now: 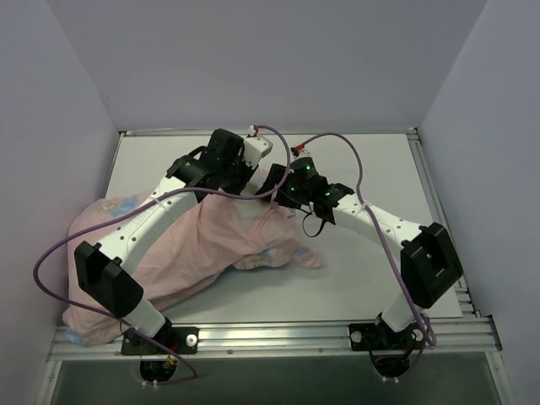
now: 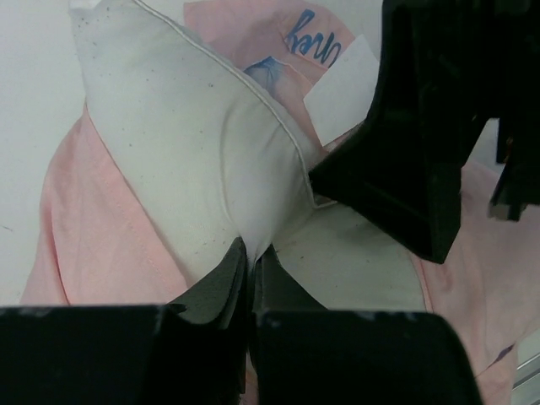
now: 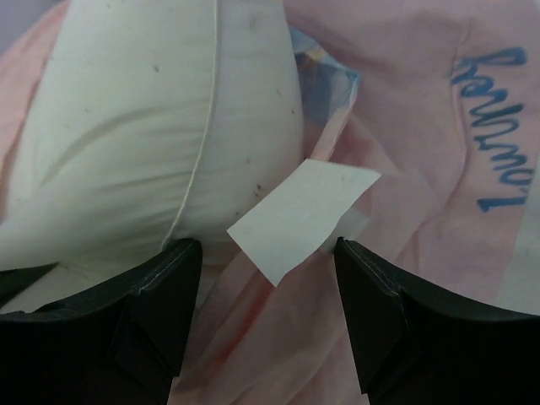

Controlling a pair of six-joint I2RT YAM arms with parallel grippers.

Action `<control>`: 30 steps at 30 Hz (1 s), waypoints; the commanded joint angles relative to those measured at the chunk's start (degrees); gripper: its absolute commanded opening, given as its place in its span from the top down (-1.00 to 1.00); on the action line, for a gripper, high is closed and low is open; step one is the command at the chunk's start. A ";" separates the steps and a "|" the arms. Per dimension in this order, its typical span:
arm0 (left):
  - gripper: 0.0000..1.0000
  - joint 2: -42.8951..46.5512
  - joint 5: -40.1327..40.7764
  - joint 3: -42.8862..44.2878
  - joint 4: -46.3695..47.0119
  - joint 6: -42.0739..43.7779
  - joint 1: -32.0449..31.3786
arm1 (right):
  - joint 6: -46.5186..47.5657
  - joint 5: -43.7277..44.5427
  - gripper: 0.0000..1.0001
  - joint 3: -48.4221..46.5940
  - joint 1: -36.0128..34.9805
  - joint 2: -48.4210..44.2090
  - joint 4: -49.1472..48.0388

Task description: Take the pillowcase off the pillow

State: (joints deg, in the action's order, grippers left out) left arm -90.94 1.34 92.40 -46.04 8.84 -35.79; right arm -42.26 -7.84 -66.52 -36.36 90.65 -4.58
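Note:
The pillowcase (image 1: 211,245), pale pink side out with bits of blue print, lies over the left and middle of the table. The white pillow (image 2: 177,143) sticks out of its open end. My left gripper (image 2: 250,257) is shut on a pinched fold of the pillow's corner. My right gripper (image 3: 268,270) is open, its fingers astride the pink pillowcase (image 3: 396,143) and a white label (image 3: 302,215), with the pillow (image 3: 126,126) to its upper left. In the top view both grippers meet at the raised cloth near the table's middle, left (image 1: 228,173) and right (image 1: 283,190).
The table (image 1: 380,169) is walled by white panels at the back and both sides. A metal rail (image 1: 278,333) runs along the near edge by the arm bases. Purple cables loop over both arms.

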 commanded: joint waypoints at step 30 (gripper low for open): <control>0.95 3.29 0.79 12.99 6.05 -0.13 15.76 | 0.59 -1.37 1.00 28.39 -0.56 -9.36 -5.86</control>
State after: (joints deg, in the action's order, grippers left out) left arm -93.67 0.86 104.44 -45.52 7.68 -22.44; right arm -46.02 -6.22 -39.70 -39.35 78.89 -12.12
